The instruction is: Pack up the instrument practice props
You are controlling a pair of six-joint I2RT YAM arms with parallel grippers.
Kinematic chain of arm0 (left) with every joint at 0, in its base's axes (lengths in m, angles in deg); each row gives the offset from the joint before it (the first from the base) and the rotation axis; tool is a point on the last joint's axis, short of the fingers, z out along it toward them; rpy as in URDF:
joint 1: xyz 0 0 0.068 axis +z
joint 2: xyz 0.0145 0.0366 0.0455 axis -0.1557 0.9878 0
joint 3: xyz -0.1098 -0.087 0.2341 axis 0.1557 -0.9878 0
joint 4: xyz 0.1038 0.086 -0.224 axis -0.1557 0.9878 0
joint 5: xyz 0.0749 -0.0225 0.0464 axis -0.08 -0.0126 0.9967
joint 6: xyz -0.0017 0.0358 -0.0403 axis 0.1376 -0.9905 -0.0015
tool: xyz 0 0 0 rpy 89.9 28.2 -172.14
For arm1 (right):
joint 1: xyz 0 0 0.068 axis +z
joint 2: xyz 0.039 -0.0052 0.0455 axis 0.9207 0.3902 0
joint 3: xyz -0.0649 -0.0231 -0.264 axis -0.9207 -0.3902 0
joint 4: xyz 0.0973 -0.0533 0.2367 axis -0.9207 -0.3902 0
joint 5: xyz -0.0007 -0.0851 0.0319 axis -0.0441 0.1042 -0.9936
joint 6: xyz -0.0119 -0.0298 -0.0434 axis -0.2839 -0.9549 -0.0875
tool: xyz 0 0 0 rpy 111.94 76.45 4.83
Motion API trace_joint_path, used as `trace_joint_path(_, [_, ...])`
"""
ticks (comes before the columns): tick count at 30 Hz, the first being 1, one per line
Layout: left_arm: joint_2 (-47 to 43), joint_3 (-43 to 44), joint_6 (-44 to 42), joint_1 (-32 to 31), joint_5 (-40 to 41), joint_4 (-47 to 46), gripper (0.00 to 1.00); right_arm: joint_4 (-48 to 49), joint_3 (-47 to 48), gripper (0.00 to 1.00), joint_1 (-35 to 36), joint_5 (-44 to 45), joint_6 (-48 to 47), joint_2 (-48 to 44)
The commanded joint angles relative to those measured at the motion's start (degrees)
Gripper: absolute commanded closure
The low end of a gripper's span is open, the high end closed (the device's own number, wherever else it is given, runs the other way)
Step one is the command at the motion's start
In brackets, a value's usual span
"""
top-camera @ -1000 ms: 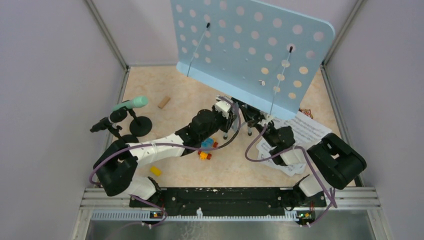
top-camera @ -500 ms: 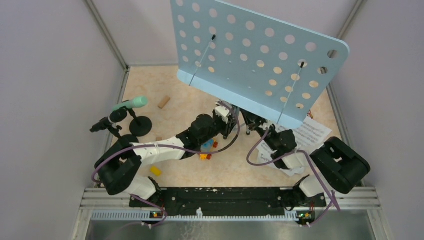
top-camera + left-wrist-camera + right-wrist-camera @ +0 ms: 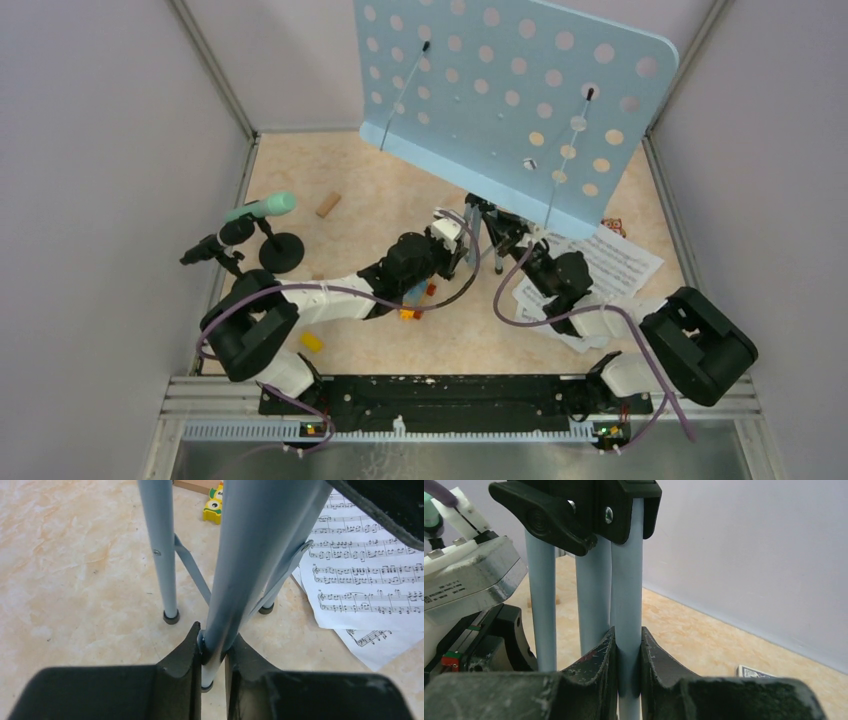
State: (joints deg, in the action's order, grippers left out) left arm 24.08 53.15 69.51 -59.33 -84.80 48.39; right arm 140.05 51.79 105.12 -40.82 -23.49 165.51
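The pale-blue perforated music desk [image 3: 500, 95] stands tilted on its pale-blue tripod pole [image 3: 255, 560], above both arms. My left gripper [image 3: 462, 240] is shut on a tripod leg low down, above its foot. My right gripper [image 3: 492, 225] is shut on a tripod leg [image 3: 626, 625] below the black clamp [image 3: 589, 505]. White sheet-music pages [image 3: 600, 270] lie on the floor at the right, also in the left wrist view [image 3: 370, 575]. The mint-green microphone [image 3: 262, 208] and the black microphone [image 3: 205, 247] rest in two round-based holders [image 3: 282, 250] at the left.
Colourful toy bricks [image 3: 415, 295] lie under the left arm, a yellow one [image 3: 311, 342] nearer the base. A tan wooden block [image 3: 327, 205] lies at the back left. A yellow toy figure [image 3: 214, 502] and a card [image 3: 756, 671] lie on the floor. Walls enclose three sides.
The music desk has swung and tilted, first right, then back left. Both arms have shifted slightly right with the stand, the right still gripping it and the left now closed on it.
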Motion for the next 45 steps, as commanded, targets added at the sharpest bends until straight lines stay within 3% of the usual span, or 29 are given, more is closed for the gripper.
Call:
trace_joint_path(1, [3.05, 1.99, 1.18, 2.61, 0.4, 1.71, 1.0, -7.33, 0.8, 0.95, 1.06, -2.24, 4.29, -2.11])
trace_joint_path(7, [3.1, 2.52, 1.25, 2.69, -1.11, 1.27, 1.0, -9.64, -1.3, 0.74, 1.05, -1.1, 4.51, -6.74])
trace_joint_path(9, [3.1, 2.29, 1.28, 2.73, -0.87, 1.04, 1.0, -10.74, -2.43, 0.64, 1.11, -0.84, 4.63, -8.63])
trace_joint_path(11, [3.0, 2.31, 1.3, 2.68, -0.89, 1.09, 1.0, -12.16, -3.69, 0.47, 1.06, -0.6, 4.58, -10.98])
trace_joint_path(14, [3.06, 2.28, 1.45, 2.73, -0.8, 1.3, 1.0, -15.49, -5.71, 0.37, 1.11, -0.18, 4.61, -15.59])
trace_joint_path(19, [3.17, 2.61, 1.33, 2.73, -2.51, 1.42, 1.0, -20.53, -7.1, 0.32, 1.09, -1.75, 4.27, -22.09])
trace_joint_path(23, [3.22, 2.88, 0.9, 2.71, -3.81, 1.7, 1.0, -21.69, -4.84, 0.29, 1.09, -2.11, 3.45, -21.56])
trace_joint_path(39, [2.54, 3.96, -0.2, 2.73, -8.63, 3.3, 1.0, -13.3, 8.93, 0.19, 0.91, -3.95, 6.35, -4.72])
trace_joint_path(45, [2.03, 3.61, -0.35, 2.73, -9.9, 3.4, 1.0, -11.15, 11.36, 0.18, 0.87, 0.17, 6.33, 0.07])
